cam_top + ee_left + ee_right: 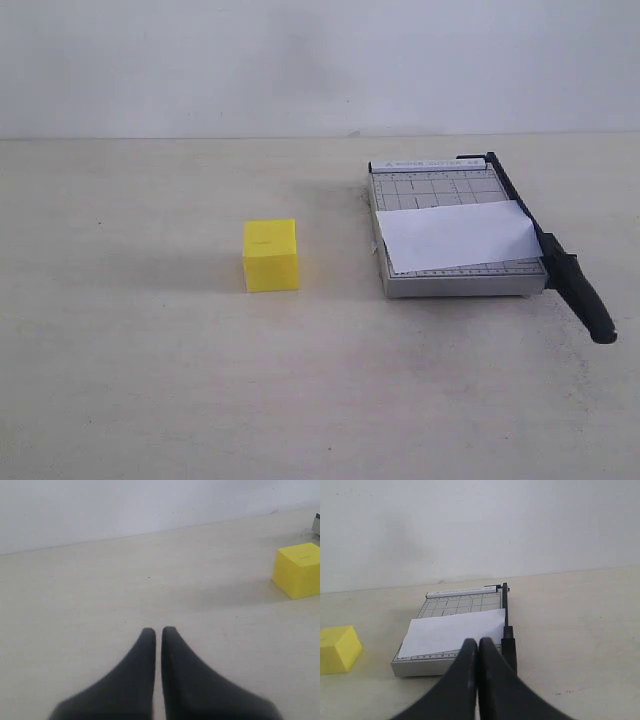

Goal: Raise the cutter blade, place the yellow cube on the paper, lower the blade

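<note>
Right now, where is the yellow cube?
In the exterior view the yellow cube sits on the table, left of centre, clear of the paper trimmer to its right.

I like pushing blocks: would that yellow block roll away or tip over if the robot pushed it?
Probably no rolling: the yellow cube has flat faces and sits flat on the table, so it would likely slide. It looks solid, so probably stiff.
</note>
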Robot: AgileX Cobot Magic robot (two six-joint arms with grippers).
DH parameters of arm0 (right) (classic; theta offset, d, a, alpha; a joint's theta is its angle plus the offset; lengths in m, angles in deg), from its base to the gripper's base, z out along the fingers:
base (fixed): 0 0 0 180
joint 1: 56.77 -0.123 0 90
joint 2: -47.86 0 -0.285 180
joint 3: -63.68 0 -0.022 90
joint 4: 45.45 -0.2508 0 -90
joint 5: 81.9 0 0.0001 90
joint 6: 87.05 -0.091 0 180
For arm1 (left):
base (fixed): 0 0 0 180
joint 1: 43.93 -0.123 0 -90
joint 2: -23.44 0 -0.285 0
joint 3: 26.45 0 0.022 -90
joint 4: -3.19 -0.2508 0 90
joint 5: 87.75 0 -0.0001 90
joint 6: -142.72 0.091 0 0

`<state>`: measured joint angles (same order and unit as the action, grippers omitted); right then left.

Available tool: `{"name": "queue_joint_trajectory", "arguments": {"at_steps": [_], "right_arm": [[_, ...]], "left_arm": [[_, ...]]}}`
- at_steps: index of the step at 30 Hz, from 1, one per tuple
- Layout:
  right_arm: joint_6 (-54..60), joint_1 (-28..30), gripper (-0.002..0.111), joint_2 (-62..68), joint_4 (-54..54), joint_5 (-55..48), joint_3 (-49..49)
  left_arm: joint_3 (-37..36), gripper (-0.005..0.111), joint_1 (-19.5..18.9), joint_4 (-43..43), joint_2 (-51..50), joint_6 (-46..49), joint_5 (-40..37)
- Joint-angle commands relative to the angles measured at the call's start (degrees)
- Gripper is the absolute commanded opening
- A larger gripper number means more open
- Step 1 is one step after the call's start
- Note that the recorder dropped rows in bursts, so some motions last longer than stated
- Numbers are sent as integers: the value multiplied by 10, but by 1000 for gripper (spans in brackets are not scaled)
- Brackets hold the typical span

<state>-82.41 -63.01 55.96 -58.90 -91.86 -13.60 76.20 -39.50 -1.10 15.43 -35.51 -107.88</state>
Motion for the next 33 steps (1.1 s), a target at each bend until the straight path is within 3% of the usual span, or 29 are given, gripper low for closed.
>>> {"name": "queue_joint_trajectory", "arguments": {"at_steps": [1,13,24,27,32,33], "right_arm": [[4,-1,0,-3,2,3,1],[-25,-1,0,-3,-27,52,1],[-228,-1,1,-3,-58,111,1],[-192,-1,12,-3,-53,110,13],[-122,-1,57,2,-53,54,70],[-122,-1,61,14,-53,30,84]], "left_arm": [[1,4,2,4,2,-3,6],[1,4,2,4,2,-3,6],[1,4,2,4,2,-3,6],[1,4,2,4,2,-3,6],[1,4,2,4,2,-3,6],[1,4,2,4,2,-3,6]]}}
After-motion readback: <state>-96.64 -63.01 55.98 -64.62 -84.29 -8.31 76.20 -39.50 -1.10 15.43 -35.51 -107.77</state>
